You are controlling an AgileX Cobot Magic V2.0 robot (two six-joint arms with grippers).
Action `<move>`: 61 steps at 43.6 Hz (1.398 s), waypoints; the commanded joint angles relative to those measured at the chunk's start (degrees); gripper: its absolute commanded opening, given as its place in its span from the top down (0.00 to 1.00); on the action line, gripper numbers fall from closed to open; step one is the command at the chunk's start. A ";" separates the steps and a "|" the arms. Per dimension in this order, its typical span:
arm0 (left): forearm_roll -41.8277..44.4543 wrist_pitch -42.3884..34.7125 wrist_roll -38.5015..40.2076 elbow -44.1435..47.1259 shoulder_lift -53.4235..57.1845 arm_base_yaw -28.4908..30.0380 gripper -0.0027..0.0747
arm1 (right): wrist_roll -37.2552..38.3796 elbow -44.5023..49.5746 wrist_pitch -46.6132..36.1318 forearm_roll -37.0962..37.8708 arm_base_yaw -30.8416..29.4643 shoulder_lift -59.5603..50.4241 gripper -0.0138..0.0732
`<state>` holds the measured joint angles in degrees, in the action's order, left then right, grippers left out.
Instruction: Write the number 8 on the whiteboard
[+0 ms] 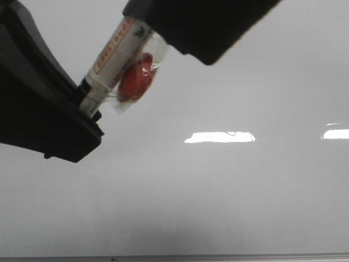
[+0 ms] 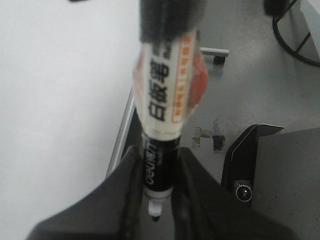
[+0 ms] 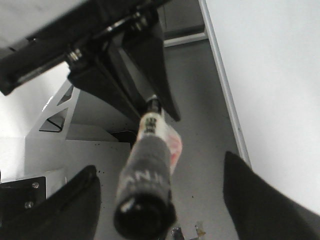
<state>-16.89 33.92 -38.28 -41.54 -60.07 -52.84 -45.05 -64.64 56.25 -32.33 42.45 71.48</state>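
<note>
The whiteboard (image 1: pixel 229 191) fills the front view, glossy pale grey, bare of any black line; no number 8 shows on it yet, only bright glare patches (image 1: pixel 220 137) and its thin metal bottom edge.

The left gripper (image 2: pixel 156 200) is clamped on the black end of a whiteboard marker (image 2: pixel 167 95), which lies off the board's edge, above the grey floor (image 2: pixel 250 75). The right gripper (image 3: pixel 160 200) stands wide, its dark fingers well apart on either side of the marker's back end, touching nothing.

The marker's long axis runs diagonally in the front view, from the left gripper up and rightward toward the right one. A red tag in a clear sleeve (image 1: pixel 135 82) hangs beside its barrel.

The risk, as I judge it: the dark nib is already bare, so a stray touch can leave a mark. If the right gripper closes off-centre or tugs at an angle, the marker may twist or slip in the left gripper's hold. The loose tag could also catch between the fingers.
</note>
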 commanded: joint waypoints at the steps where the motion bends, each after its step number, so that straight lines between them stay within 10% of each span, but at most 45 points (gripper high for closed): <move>1: -1.26 -3.65 0.06 -1.81 1.15 -0.46 0.98 | -1.12 -3.56 -1.00 -2.63 0.98 0.27 0.22; 9: -1.26 -3.65 0.06 -1.81 1.15 -0.46 0.98 | -1.24 -5.32 0.28 -2.63 1.22 2.65 0.31; 22: -1.26 -4.35 0.06 -1.81 1.15 -0.46 0.94 | -1.24 -5.82 1.36 -2.63 1.22 3.34 0.86; 37: -2.63 -7.39 6.36 -1.81 2.10 -0.35 0.24 | 0.38 -5.24 0.58 -0.22 -1.73 3.34 0.92; 61: -6.61 -20.74 15.66 15.21 30.74 -0.22 0.99 | 3.00 -2.47 -2.67 -4.25 -25.10 3.29 0.92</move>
<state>-20.57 19.31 -23.59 -27.27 -32.88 -52.84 -42.19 -65.89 56.89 -32.38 18.03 76.22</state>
